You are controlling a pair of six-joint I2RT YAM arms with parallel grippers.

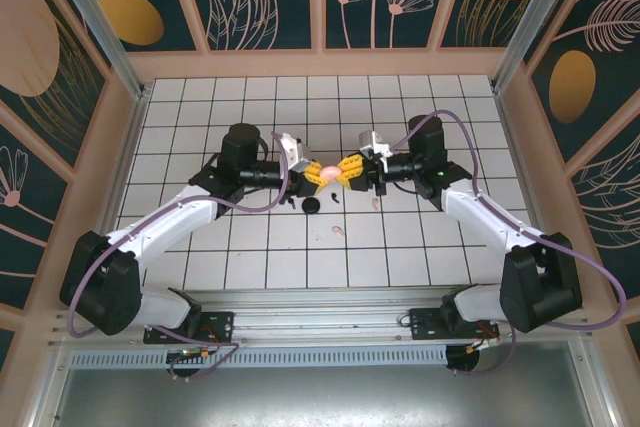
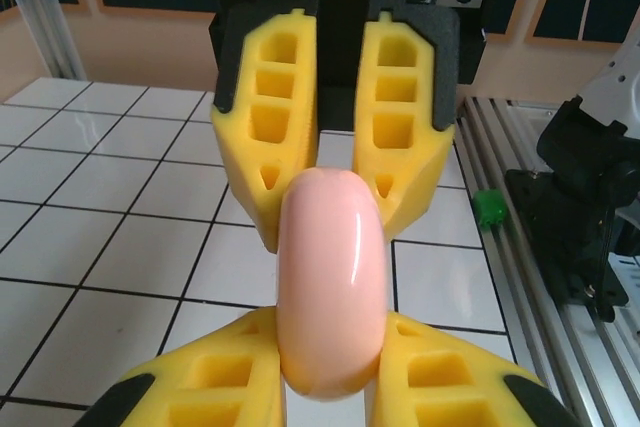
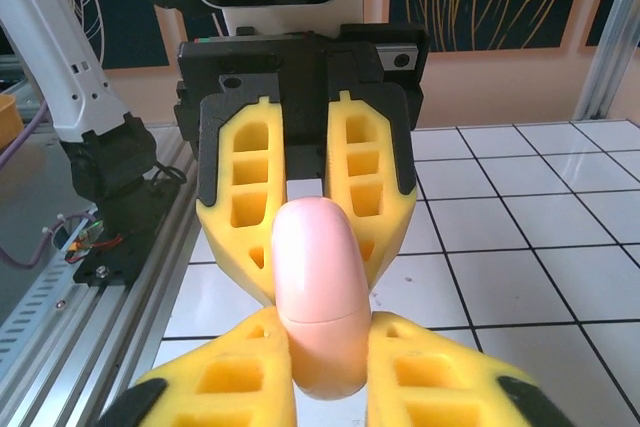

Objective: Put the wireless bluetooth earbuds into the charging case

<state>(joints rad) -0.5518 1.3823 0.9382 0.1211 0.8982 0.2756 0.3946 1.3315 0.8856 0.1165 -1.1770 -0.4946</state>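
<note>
A closed pale pink charging case (image 1: 329, 171) hangs above the middle of the tiled table, held from both ends. My left gripper (image 1: 317, 176) is shut on one end; in the left wrist view its yellow fingers (image 2: 225, 367) clamp the case (image 2: 333, 287). My right gripper (image 1: 344, 168) is shut on the other end, and the case (image 3: 318, 277) shows a lid seam just above those fingers (image 3: 430, 367). Two pale pink earbuds lie on the tiles, one (image 1: 337, 231) nearer me and one (image 1: 375, 203) to the right. Tiny black earbuds (image 1: 333, 197) lie just below the grippers.
A round black case-like object (image 1: 312, 205) rests on the tiles under the left gripper. A metal rail (image 1: 320, 302) carrying both arm bases runs along the near edge. Patterned walls enclose the table on three sides.
</note>
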